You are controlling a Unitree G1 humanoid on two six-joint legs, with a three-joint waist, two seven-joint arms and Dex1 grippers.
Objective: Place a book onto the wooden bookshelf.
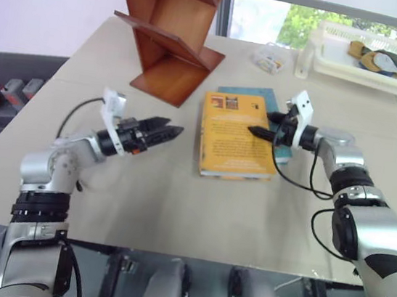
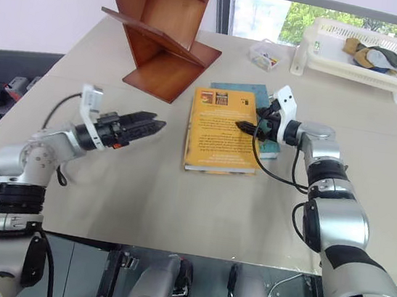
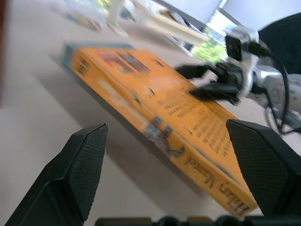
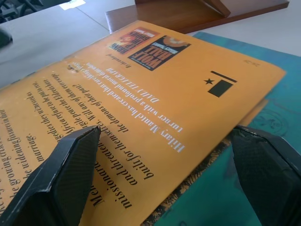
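Your book (image 1: 234,135) lies flat on the table (image 1: 176,204), overlapping a teal book (image 1: 253,93). Both end effectors, left (image 1: 164,131) and right (image 1: 266,125), gape empty. The basket (image 1: 320,58) holds dark items.

Left end effector (image 1: 174,127) level, fingers spread (wide), right end effector (image 1: 259,124) spread
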